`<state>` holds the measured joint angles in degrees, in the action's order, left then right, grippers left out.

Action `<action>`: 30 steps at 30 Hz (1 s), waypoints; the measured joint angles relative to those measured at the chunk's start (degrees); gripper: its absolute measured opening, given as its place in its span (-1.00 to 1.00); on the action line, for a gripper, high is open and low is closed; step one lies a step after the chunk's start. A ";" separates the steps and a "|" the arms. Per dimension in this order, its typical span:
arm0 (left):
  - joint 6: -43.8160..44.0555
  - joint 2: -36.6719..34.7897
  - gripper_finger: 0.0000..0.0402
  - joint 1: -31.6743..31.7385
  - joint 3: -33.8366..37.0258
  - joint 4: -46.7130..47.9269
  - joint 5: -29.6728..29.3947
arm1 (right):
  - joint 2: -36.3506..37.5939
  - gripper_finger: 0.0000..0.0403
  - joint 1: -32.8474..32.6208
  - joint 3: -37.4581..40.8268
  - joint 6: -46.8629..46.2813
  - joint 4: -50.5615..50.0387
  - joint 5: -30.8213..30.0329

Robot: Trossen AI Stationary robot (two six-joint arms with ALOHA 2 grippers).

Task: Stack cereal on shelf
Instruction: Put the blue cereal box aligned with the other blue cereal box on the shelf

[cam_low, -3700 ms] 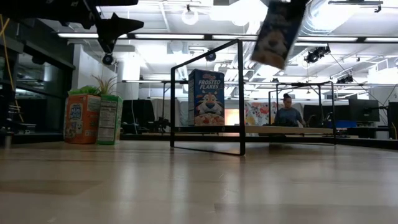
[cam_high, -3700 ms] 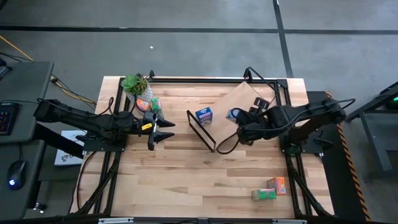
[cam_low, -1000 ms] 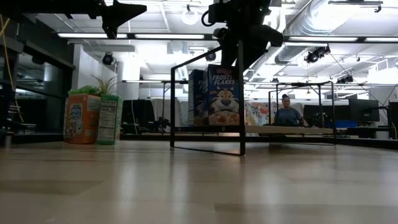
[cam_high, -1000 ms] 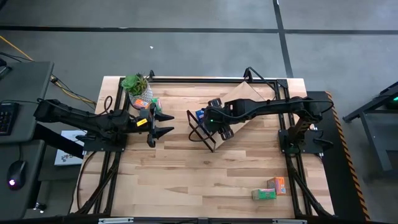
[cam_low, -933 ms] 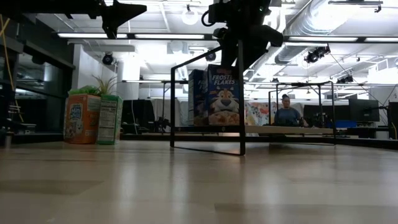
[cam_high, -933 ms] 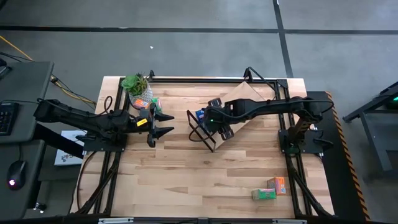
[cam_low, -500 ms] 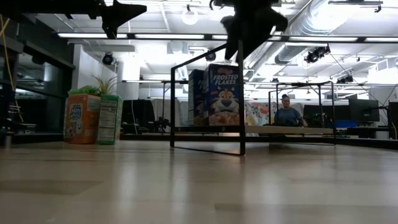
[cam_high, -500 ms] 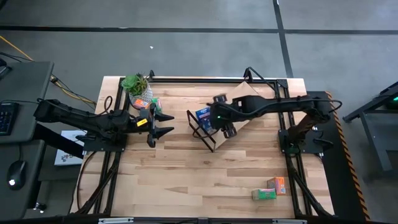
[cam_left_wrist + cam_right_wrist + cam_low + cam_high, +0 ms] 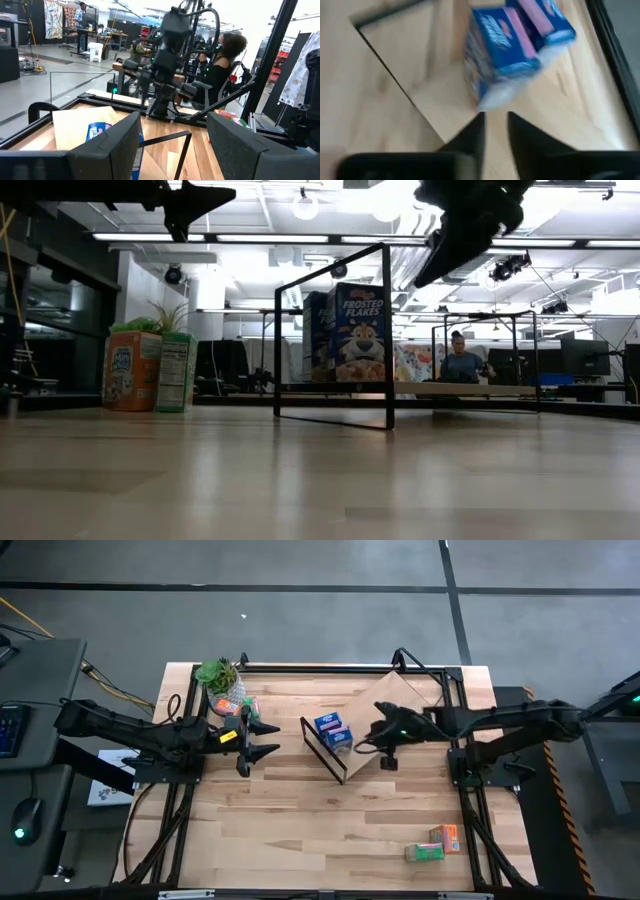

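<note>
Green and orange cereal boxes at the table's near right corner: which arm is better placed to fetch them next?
Right, probably. The right gripper hangs empty beside the shelf, on the same side as the green and orange boxes. The left gripper waits across the table near the plant.

Right gripper [image 9: 384,748] hangs over the shelf [image 9: 385,715] panel, just beside the two blue cereal boxes [image 9: 333,730], which block the way ahead of it along with the thin black frame [image 9: 322,752] around them. Behind it and toward the table's near edge the tabletop [image 9: 300,830] is bare, apart from two boxes [image 9: 434,844] well away at the corner. Left gripper [image 9: 262,739] has bare wood between it and the frame; the plant [image 9: 218,675] and boxes [image 9: 236,703] stand close behind it.
</note>
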<state>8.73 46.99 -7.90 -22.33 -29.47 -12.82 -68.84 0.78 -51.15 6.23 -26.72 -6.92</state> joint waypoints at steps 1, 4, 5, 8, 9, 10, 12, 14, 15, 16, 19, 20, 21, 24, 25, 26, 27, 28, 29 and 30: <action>0.00 -0.01 0.10 0.00 0.00 0.00 0.00 | 1.51 -0.84 0.00 3.64 -0.92 5.81 1.73; 0.00 -0.01 0.10 0.00 0.00 0.00 0.00 | 2.93 -0.93 -0.02 13.05 -1.62 21.63 4.67; -0.04 -0.01 0.10 0.00 0.00 -0.02 -0.25 | 2.77 -0.91 -0.02 15.44 -1.80 26.03 4.83; -0.94 -0.01 0.10 0.00 0.02 0.02 -1.29 | 0.62 -0.97 0.46 19.58 -1.22 33.60 5.37; -0.94 -0.01 0.10 0.00 0.00 0.01 -1.49 | 0.00 -0.98 0.79 20.26 -0.93 34.52 5.66; -0.94 -0.01 0.10 0.02 0.00 0.00 -1.55 | -0.70 -0.99 1.12 20.47 -0.46 35.40 6.03; -1.05 -0.01 0.10 0.00 0.00 0.04 -1.66 | -1.93 -0.97 1.75 20.47 0.64 37.54 6.56; -1.03 0.00 0.10 0.00 0.00 0.02 -1.65 | -3.83 -0.99 2.60 20.47 2.10 38.29 6.87; -1.05 0.01 0.10 0.00 0.01 0.01 -1.64 | -4.79 -0.99 3.07 20.48 2.75 38.40 7.45; -1.04 0.00 0.10 0.01 0.00 -0.10 -1.65 | -5.63 -0.99 3.51 20.53 3.07 38.99 8.42; -0.94 -0.01 0.10 0.00 0.00 -0.09 -1.68 | -7.91 -1.00 4.50 20.51 3.84 41.24 11.28; -0.94 -0.01 0.10 0.00 0.00 -0.08 -1.68 | -8.40 -1.00 4.66 20.51 4.19 41.32 11.74; -0.94 0.00 0.10 0.00 0.00 -0.01 -1.68 | -8.90 -1.00 4.80 20.51 4.29 42.23 11.78; -0.98 -0.01 0.10 0.00 0.00 -0.02 -1.70 | -9.83 -1.00 5.21 20.51 4.38 43.88 12.09; -1.04 0.01 0.10 0.00 0.00 0.00 -1.73 | -10.26 -1.00 5.35 20.49 4.60 44.25 12.18; -1.05 0.00 0.10 0.00 0.00 0.04 -1.72 | -10.54 -1.00 5.56 20.49 4.75 44.29 12.29; -1.05 0.01 0.10 0.00 0.00 0.00 -1.70 | -10.85 -1.00 5.72 20.49 4.77 45.06 12.62; -1.07 0.01 0.10 0.00 0.00 0.03 -1.73 | -11.16 -1.00 5.97 20.49 4.78 45.87 12.92; -1.14 0.01 0.10 0.00 0.00 0.04 -1.73 | -11.49 -1.00 6.16 20.49 4.76 46.41 13.13; -1.37 0.01 0.10 0.00 0.00 0.02 -1.75 | -11.79 -1.00 6.41 20.49 4.75 46.67 13.27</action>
<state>7.36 47.00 -7.90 -22.33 -29.45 -14.57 -80.63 7.19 -30.65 10.98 19.95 6.35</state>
